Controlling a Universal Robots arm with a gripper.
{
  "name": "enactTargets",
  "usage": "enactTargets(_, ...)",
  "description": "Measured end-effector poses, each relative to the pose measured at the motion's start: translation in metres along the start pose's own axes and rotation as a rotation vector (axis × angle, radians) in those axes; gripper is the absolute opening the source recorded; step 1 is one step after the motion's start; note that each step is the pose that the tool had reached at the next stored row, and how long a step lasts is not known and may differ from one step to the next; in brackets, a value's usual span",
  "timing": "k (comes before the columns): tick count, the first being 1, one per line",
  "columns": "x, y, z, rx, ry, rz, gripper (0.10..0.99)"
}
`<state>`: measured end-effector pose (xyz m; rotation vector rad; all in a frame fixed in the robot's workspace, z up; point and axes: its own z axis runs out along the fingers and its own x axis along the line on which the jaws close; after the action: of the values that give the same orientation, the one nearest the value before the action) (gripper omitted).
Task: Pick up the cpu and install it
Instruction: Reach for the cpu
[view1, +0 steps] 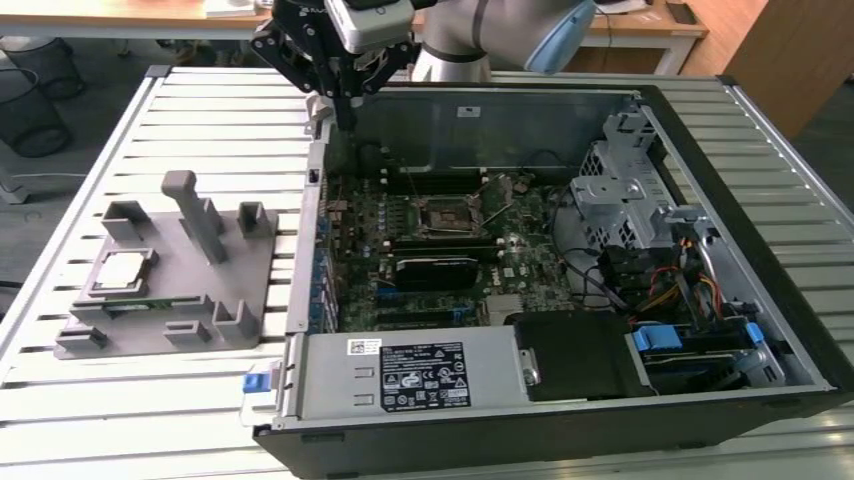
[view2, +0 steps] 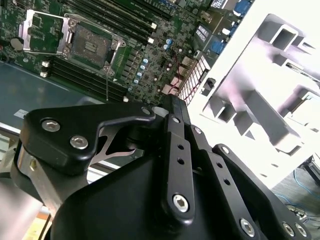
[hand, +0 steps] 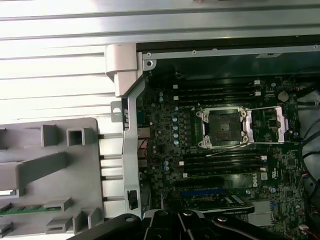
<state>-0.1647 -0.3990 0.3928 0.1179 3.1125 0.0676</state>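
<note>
The gripper (view1: 348, 112) hangs above a corner of the computer case (view1: 534, 440), on the side toward the fixture. Its jaws are drawn together on nothing, and it is well apart from the cpu (view1: 123, 270). The cpu lies flat, metal plate up, in a recess of the grey fixture (view1: 200, 300), which sits on the slatted table (view1: 80, 400) to the exterior view's left of the case. Inside the case the socket (hand: 222, 127) stands open and bare, its retaining frame (hand: 270, 122) swung aside. I judge the pick is the step in hand, not yet begun. It calls for jaws spread wider than the chip, a straight descent square to its edges, a grip on the sides only, and a level lift clear of the fixture's posts
</note>
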Motion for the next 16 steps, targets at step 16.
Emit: enactTargets(16,0.0166,-0.0013,-0.0003,0.0,0.0001,0.0,0.106)
